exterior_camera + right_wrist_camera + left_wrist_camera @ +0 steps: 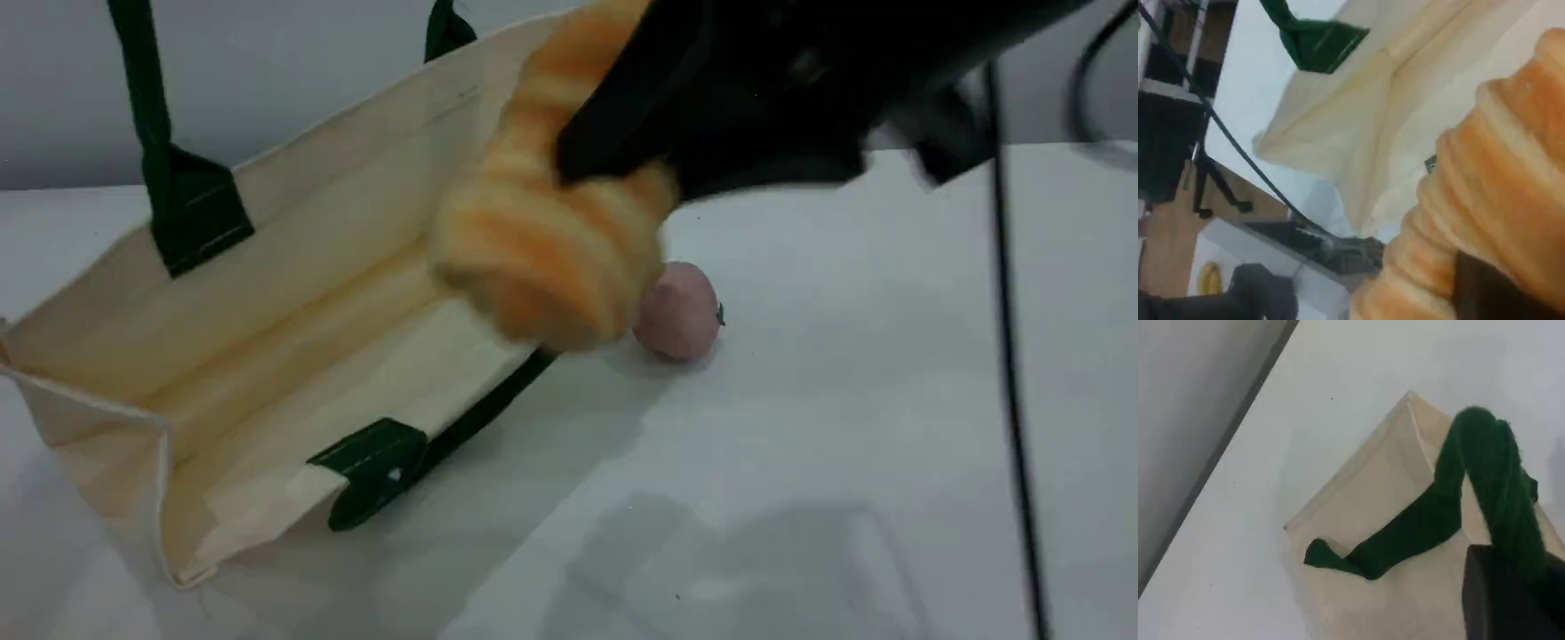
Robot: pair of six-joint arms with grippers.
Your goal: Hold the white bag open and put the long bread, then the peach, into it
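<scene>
Bag: you see the large cream-white canvas tote bag (293, 293) lying on its side on the white table (845, 444), its mouth gaping toward the camera in the scene view, its base toward the back.
Upper handle: the dark green strap handle (147, 116) on the raised side runs up out of the scene view at 11 o'clock.
Lower handle: a second dark green strap (480, 413) lies flat on the table along the bag's near edge.
Left tool: your left tool (1511, 600) shows only as a dark tip at the bottom of the left wrist view; it is clamped tight on the green strap, which loops up over it.
Bread: the golden-orange ridged long loaf (551, 204) hangs tilted at the bag's mouth, its lower end over the opening's edge; it is blurred.
Right tool: your right tool (622, 151), a black blurred mass entering from 1 o'clock, is closed on the loaf's upper part.
Peach: the small round dull pink peach (677, 311) sits on the table just outside the bag's mouth, partly hidden behind the loaf's lower end.
Cable: a thin black cable (1009, 356) runs down the scene view at 3 o'clock.
</scene>
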